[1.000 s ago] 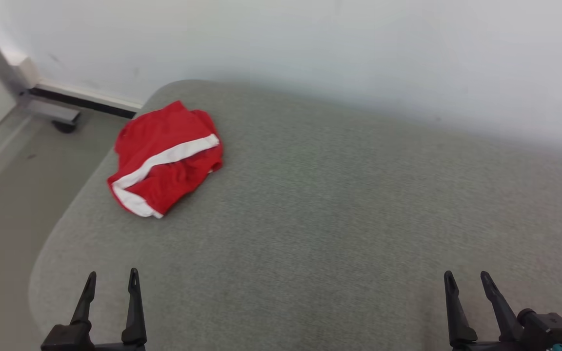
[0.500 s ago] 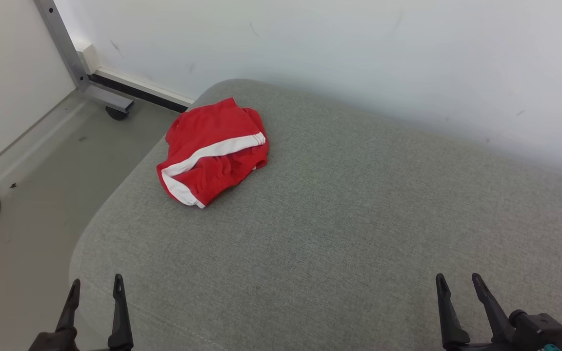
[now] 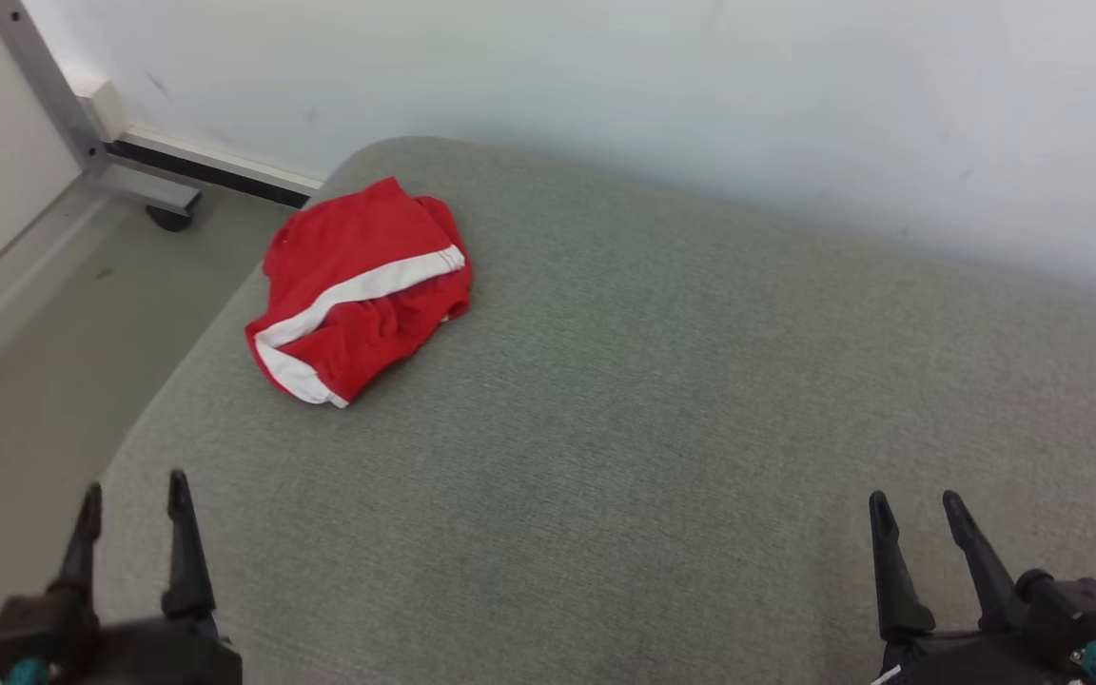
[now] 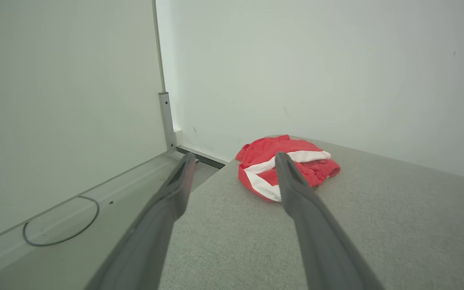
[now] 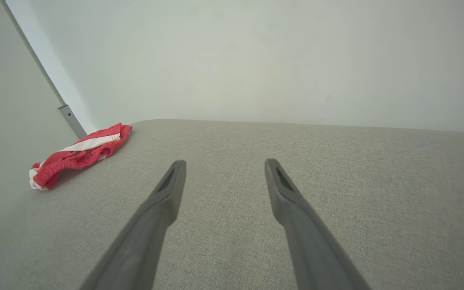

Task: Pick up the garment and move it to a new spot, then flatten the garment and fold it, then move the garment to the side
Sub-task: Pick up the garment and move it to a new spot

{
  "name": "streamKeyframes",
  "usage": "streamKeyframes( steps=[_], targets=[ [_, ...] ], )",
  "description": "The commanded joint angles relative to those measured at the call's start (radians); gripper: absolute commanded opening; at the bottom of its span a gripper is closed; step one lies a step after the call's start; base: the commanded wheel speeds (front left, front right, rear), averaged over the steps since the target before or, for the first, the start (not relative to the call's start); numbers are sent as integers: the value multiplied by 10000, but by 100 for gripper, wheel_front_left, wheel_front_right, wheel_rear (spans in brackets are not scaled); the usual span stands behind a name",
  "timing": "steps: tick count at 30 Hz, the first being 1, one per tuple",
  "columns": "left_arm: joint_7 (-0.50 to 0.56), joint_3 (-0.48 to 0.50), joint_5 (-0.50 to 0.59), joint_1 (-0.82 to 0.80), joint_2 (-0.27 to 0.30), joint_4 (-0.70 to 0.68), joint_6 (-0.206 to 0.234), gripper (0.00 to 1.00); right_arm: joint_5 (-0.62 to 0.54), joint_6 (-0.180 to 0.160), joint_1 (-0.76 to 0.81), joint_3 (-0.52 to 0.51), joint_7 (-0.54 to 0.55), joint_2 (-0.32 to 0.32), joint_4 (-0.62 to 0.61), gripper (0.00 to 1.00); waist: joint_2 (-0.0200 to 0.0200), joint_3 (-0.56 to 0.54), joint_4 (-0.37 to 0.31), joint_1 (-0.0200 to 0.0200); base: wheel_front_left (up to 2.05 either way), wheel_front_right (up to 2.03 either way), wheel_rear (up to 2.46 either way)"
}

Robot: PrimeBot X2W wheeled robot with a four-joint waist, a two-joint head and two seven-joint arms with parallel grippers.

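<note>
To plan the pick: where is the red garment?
Head view: the red shorts lie at the far left corner of the grey cushion, nearer the left gripper.

- 1 garment [image 3: 358,285], red with 1 white stripe, far left on the cushion.
- 1 grey cushion [image 3: 653,428].
- 2 grippers: left gripper [image 3: 134,487] near left, right gripper [image 3: 916,502] near right.
- 2 dark fingers [image 3: 185,542] per gripper, 4 total.
- 1 metal post [image 3: 44,86], far left.
- 1 caster [image 3: 167,217] at its foot.
- 1 cable [image 4: 97,209], looped, left of the cushion.
</note>
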Motion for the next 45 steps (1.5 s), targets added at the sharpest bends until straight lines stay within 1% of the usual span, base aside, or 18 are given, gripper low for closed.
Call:
streamKeyframes(
  steps=[1,4,7,14,19,24,27,32,35,36,41,45],
  targets=[
    [-32,48,-59,-232,90,-3,7,100,-69,-27,-102,-28,8,-5,-51,100,0,356,-371,0,0,0,0],
    [93,134,-370,-946,284,240,-86,100,-128,-27,-270,-145,76,-118,-244,100,0,748,-781,0,0,0,0],
    [129,363,-620,-1837,508,296,-89,100,-189,-27,-495,-280,143,-232,-491,100,0,1272,-1233,0,0,0,0],
    [440,708,-1064,-3791,1323,917,-152,100,-346,-27,-1020,-696,322,-445,-1198,100,0,2668,-2322,0,0,0,0],
    [746,790,-1329,-5175,1857,1538,-208,100,-436,-27,-1304,-1004,498,-565,-1869,100,0,3558,-2835,0,0,0,0],
    [946,738,-1527,-6332,2404,2423,-267,100,-541,-27,-1457,-1306,705,-665,-2510,100,0,4192,-3126,0,0,0,0],
    [1037,690,-1571,-6892,2790,3212,-335,100,-551,-27,-1468,-1472,848,-722,-2842,100,0,4434,-3218,0,0,0,0],
    [1041,606,-1725,-7436,3178,4513,-355,100,-640,-27,-1447,-1591,1119,-679,-3329,100,0,4583,-3321,0,0,0,0],
    [1270,419,-1774,-7615,3359,5372,-396,100,-642,-27,-1499,-1561,1246,-709,-3573,100,0,4616,-3372,0,0,0,0],
    [1270,419,-1774,-7615,3359,5372,-396,100,-642,-27,-1499,-1561,1246,-709,-3573,100,0,4616,-3372,0,0,0,0],
    [1944,39,-1933,-7982,3669,6646,-436,100,-680,-27,-1463,-1556,1391,-722,-3820,100,0,4591,-3461,0,0,0,0],
    [2810,-319,-2184,-8252,3789,7544,-429,100,-681,-27,-1398,-1565,1475,-724,-3919,100,0,4591,-3527,0,0,0,0]
  ],
)
